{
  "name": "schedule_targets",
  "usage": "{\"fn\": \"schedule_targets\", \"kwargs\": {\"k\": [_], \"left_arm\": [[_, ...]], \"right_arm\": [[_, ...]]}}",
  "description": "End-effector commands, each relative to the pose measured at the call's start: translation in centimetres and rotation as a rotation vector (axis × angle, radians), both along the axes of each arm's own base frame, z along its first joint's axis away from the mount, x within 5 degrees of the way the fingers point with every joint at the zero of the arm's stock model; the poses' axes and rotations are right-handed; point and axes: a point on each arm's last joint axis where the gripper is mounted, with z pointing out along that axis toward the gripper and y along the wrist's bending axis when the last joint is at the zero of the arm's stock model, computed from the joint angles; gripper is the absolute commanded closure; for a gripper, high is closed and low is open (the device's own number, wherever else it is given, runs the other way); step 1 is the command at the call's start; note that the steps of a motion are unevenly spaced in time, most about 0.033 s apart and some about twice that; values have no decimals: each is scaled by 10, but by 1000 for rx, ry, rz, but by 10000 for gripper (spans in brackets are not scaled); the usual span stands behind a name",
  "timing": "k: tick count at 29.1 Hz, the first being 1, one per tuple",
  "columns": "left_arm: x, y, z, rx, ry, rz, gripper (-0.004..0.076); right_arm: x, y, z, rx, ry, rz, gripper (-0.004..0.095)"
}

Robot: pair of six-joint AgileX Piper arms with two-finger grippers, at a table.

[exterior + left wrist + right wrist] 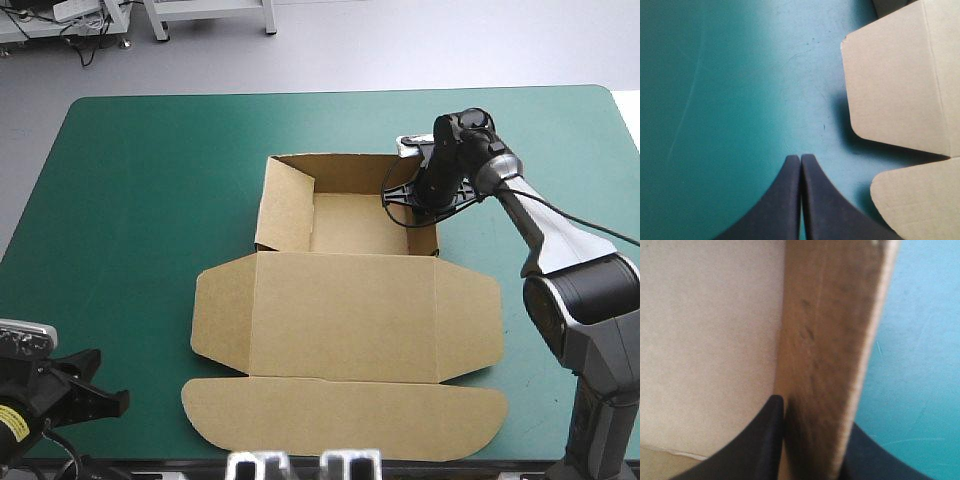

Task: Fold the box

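The brown box (345, 310) lies mid-table as an open tray at the far side with its lid panel and flaps flat toward the near edge. Its far, left and right walls stand raised. My right gripper (425, 195) is at the tray's right wall, closing on it: in the right wrist view the wall (832, 355) runs between the two black fingers (771, 440). My left gripper (105, 402) is raised at the near left corner of the table, shut and holding nothing, with the box's left flap (895, 90) ahead and to its side.
Bare teal-green cover (140, 200) surrounds the box on the left and far sides. The rounded front flap (345, 420) reaches close to the table's near edge.
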Motion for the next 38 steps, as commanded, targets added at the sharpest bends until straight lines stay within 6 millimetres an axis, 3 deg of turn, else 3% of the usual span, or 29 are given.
{"fn": "schedule_targets", "kwargs": {"k": [1, 6, 11, 16, 21, 27, 31, 33, 34, 38], "left_arm": [[4, 0, -10, -9, -50, 12, 734], [6, 4, -37, -15, -48, 75, 734], [3, 6, -61, 4, -27, 82, 734], [-1, 10, -57, 18, -79, 91, 734], [-1, 11, -58, 21, -79, 92, 734], [-1, 11, -58, 21, -79, 92, 734], [-1, 11, -58, 21, -79, 92, 734], [-1, 11, -58, 21, -79, 92, 734], [-1, 11, -58, 23, -79, 90, 734], [-1, 11, -58, 24, -79, 89, 734]], "right_arm": [[-8, -5, 30, 3, -63, 12, 929], [-9, -18, 41, -56, -111, -11, 923], [-11, -60, 67, -47, -171, -105, 923], [-18, -125, 94, -63, -239, -227, 923], [-31, -202, 106, -144, -269, -363, 923], [-47, -284, 100, -263, -240, -544, 923], [-45, -310, 84, -303, -207, -470, 909], [-41, -316, 76, -316, -197, -462, 860], [-37, -320, 68, -336, -179, -462, 749], [-32, -325, 57, -359, -150, -446, 550]]}}
